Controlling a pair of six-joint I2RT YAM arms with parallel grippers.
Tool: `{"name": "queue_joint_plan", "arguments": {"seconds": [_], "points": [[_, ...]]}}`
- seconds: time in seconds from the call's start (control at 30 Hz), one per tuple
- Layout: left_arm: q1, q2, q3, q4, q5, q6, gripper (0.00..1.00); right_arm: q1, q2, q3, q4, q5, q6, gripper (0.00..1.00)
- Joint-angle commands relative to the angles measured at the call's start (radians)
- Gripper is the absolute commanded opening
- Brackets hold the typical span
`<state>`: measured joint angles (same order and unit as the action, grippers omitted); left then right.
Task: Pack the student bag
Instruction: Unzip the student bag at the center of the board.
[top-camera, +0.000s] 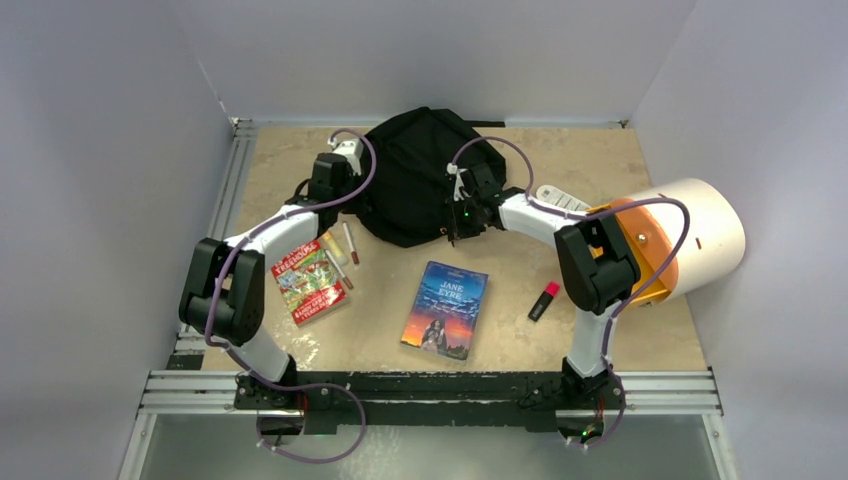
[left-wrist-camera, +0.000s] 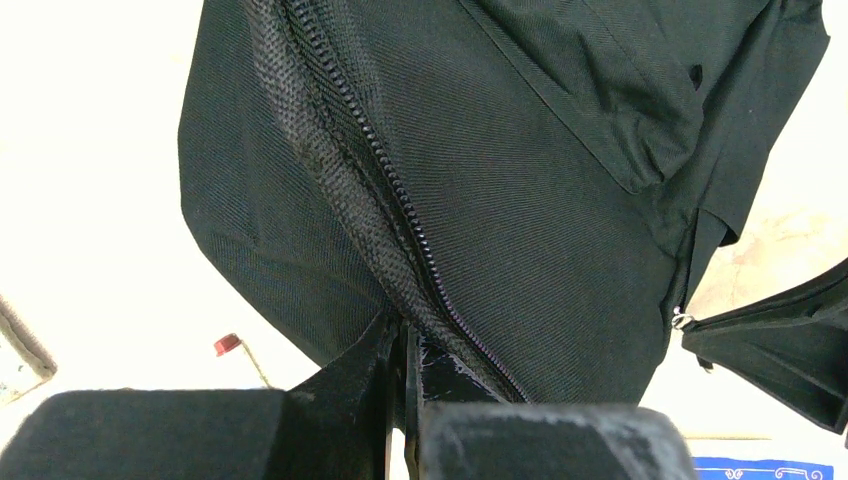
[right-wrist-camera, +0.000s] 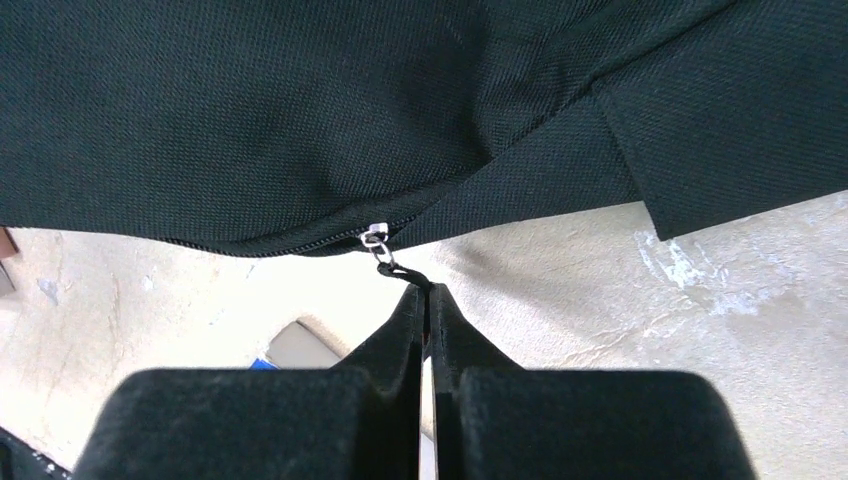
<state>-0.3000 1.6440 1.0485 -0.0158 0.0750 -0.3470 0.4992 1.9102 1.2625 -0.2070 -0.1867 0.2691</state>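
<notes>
The student bag (top-camera: 415, 175) is a soft black backpack lying at the far middle of the table. My left gripper (top-camera: 365, 205) is at the bag's near left edge. In the left wrist view it (left-wrist-camera: 405, 335) is shut on the mesh fabric beside the closed zipper (left-wrist-camera: 400, 200). My right gripper (top-camera: 457, 233) is at the bag's near right edge. In the right wrist view it (right-wrist-camera: 428, 292) is shut on the black cord tab hanging from the silver zipper pull (right-wrist-camera: 376, 240), just below the bag (right-wrist-camera: 300, 100).
A Jane Eyre book (top-camera: 446, 309) lies at the front centre. A colourful book (top-camera: 309, 281) and several pens (top-camera: 340, 250) lie to the left. A red-and-black marker (top-camera: 544, 301), a white keypad device (top-camera: 562, 198) and a cream-and-orange cylinder (top-camera: 690, 238) are to the right.
</notes>
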Motion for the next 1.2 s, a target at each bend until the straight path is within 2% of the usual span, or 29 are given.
{"name": "queue_joint_plan", "arguments": {"seconds": [0.0, 0.43, 0.67, 0.93, 1.1, 1.17], "points": [[0.012, -0.016, -0.018, 0.082, 0.004, 0.023, 0.0, -0.005, -0.072, 0.077, -0.009, 0.042, 0.043, 0.0], [0.027, -0.01, -0.035, 0.054, -0.055, 0.014, 0.0, -0.11, -0.056, 0.172, -0.023, 0.137, 0.161, 0.0], [0.044, -0.012, -0.041, 0.051, -0.063, -0.001, 0.0, -0.151, -0.003, 0.23, -0.061, 0.175, 0.156, 0.0], [0.048, -0.01, -0.05, 0.069, -0.047, -0.008, 0.0, -0.152, 0.039, 0.192, -0.065, -0.002, 0.071, 0.0], [0.073, -0.017, -0.047, 0.065, -0.068, -0.033, 0.0, -0.152, 0.008, 0.117, -0.033, -0.01, 0.072, 0.0], [0.095, -0.022, -0.04, 0.072, -0.026, -0.049, 0.0, -0.144, -0.017, 0.082, -0.001, -0.056, 0.083, 0.0]]}}
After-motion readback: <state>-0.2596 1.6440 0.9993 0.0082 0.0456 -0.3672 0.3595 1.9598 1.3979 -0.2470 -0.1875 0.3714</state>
